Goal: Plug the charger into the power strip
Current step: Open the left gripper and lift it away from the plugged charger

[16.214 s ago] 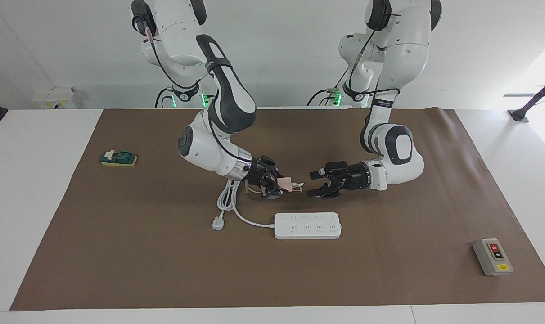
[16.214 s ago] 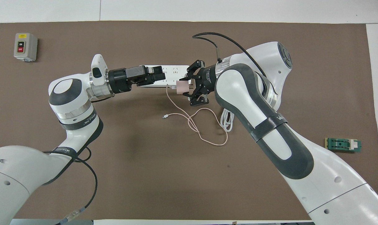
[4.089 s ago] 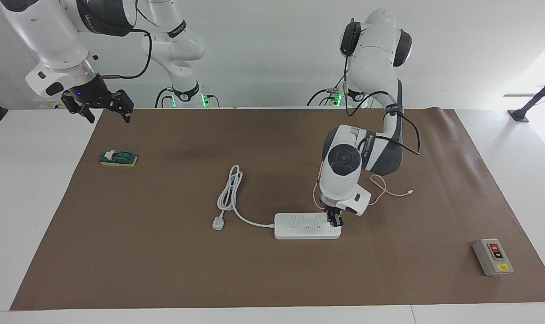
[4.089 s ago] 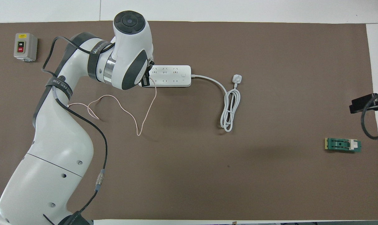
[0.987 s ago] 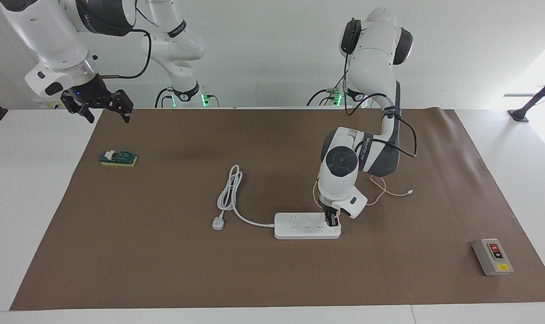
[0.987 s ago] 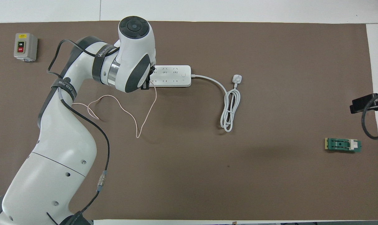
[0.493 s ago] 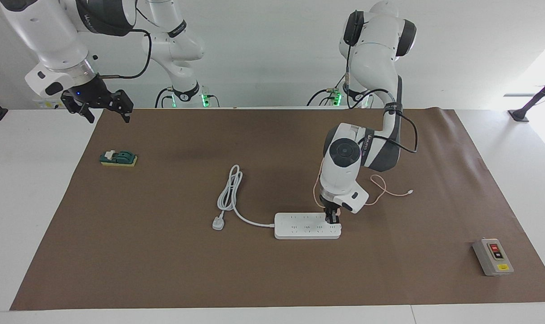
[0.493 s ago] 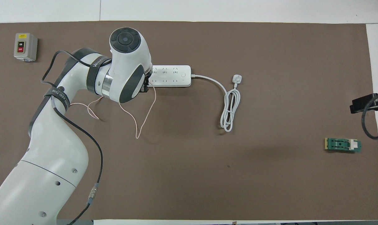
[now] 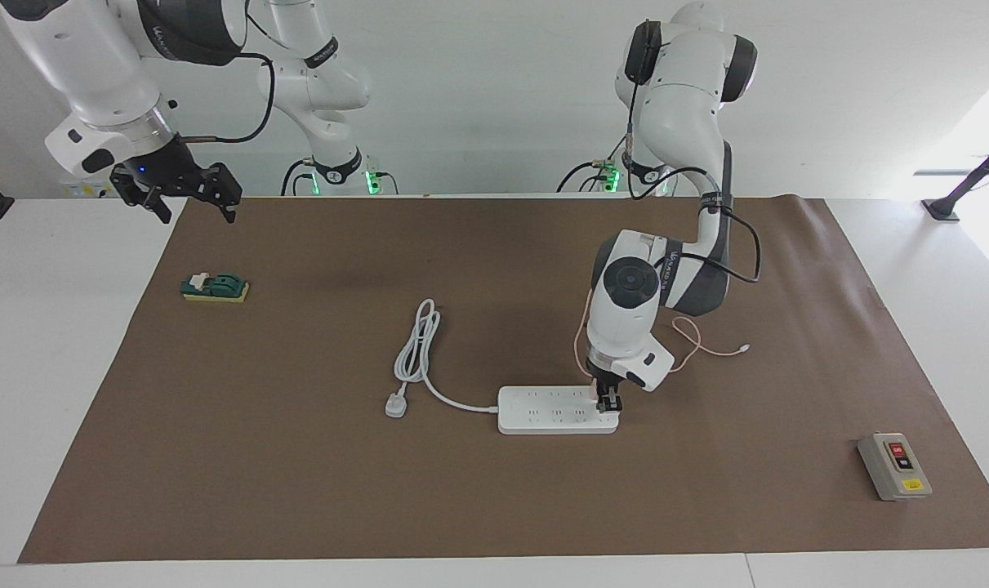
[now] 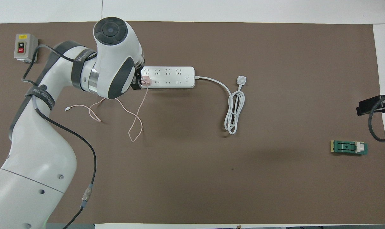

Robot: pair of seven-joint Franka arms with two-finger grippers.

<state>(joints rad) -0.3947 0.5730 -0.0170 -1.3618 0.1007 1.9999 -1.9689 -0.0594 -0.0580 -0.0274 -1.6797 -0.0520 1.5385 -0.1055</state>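
Left end effector (image 9: pixel 609 402): pointed straight down over the end of the long flat white power strip (image 9: pixel 551 412) that lay toward the left arm's end of the tabletop (image 9: pixel 53 367). Directly at its tip sat the small pale-pink cube-shaped charger (image 10: pixel 147 81), standing on the strip in the outlet row nearer to the robots. The end effector was opening and no longer clamped on the charger. How deep the charger sat in the socket could not be told.

From the charger, the thin pink cable (image 10: pixel 136 117) ran off toward the robots and lay in loose loops on the brown paper mat (image 9: pixel 494 506). It ended in a small white connector (image 10: pixel 66 108) under the left arm.

Further from the left end effector, at the strip's other end, the thick white cord (image 10: pixel 233 108) lay folded in a long hank, its white three-pin plug (image 10: pixel 241 80) unconnected on the mat.

Well apart, near the corner of the mat at the left arm's end, stood a grey switch box with red and black buttons (image 9: pixel 894 465).

Farthest off, toward the right arm's end, lay a small green block on a yellow base (image 9: pixel 215 287). The right end effector (image 9: pixel 192 200) waited, raised over the mat's edge at that end, released and holding nothing.
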